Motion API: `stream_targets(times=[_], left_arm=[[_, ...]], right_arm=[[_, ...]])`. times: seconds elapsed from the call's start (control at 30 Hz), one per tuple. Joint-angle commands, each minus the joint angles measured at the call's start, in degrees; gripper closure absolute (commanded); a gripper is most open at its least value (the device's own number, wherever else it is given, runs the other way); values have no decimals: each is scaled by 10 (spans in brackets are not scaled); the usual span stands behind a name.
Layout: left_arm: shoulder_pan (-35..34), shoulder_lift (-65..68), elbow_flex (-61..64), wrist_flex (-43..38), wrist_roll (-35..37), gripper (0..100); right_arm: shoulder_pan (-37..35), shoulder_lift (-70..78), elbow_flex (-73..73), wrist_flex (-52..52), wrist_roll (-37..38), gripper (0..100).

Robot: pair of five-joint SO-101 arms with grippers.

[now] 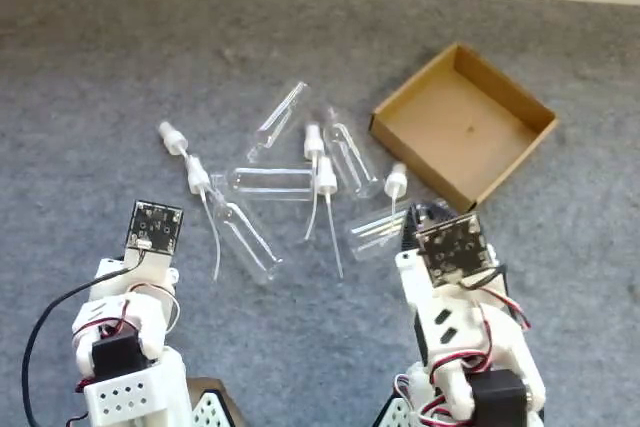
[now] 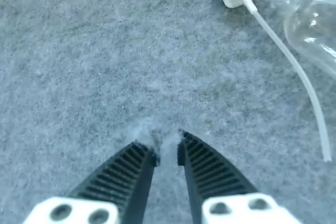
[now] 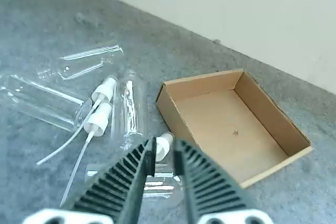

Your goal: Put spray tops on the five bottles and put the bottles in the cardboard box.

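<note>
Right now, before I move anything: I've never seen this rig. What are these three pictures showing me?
Two small robot arms sit side by side on a gray mat. The high view looks down from above; each wrist view comes from a camera on one arm, looking along its claw. The left claw is shut and the right claw shows a narrow gap; both hold nothing. Loose on the mat lie five clear bottles and five white spray tops with thin tubes, none joined. The open cardboard box lies beyond them, no bottle in it.
</note>
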Motion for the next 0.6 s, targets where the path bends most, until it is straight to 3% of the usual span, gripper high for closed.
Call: stream_targets(times=[0.0,0.57], left_arm=[[5,2,13,-8,-4,992],[5,3,13,-10,-4,992]], right_arm=[[5,157,-131,28,8,875],[-113,871,-662,238,8,871]])
